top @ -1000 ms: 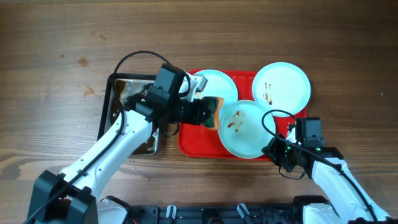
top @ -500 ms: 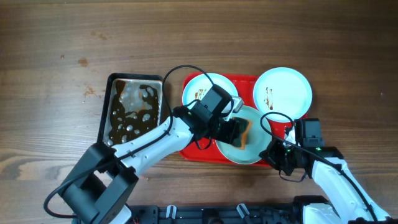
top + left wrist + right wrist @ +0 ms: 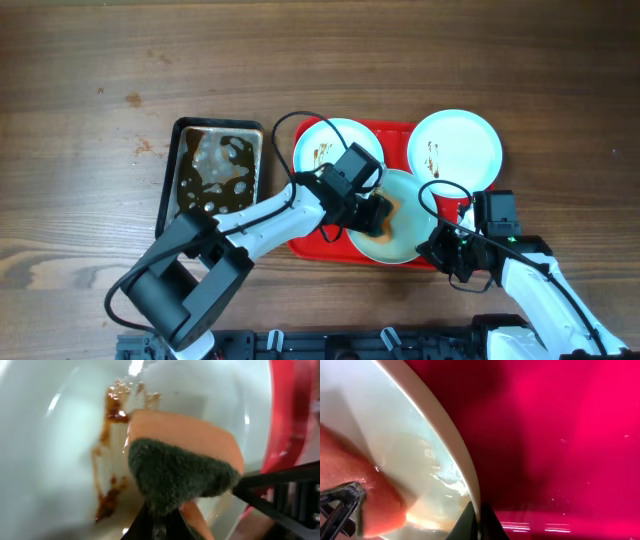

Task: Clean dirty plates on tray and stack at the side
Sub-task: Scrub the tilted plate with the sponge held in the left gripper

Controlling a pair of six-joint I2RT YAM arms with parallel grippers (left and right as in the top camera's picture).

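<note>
Overhead view: left claw (image 3: 384,212) clamped on orange-green sponge (image 3: 182,465), pressing it onto smeared front plate (image 3: 412,246) on red tray (image 3: 305,238). Right claw (image 3: 441,247) closed on that plate's near rim. Risk: hard scrubbing may twist plate out of thin rim pinch, sliding it toward far-right plate (image 3: 460,140); brown smears beside sponge may go missed.

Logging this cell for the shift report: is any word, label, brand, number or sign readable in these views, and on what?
None: no view shows readable text.
Front plate, sponge, red tray, black pan: no print, only brown smears and water.
Right arm's black housing: any label is too small to read.
</note>
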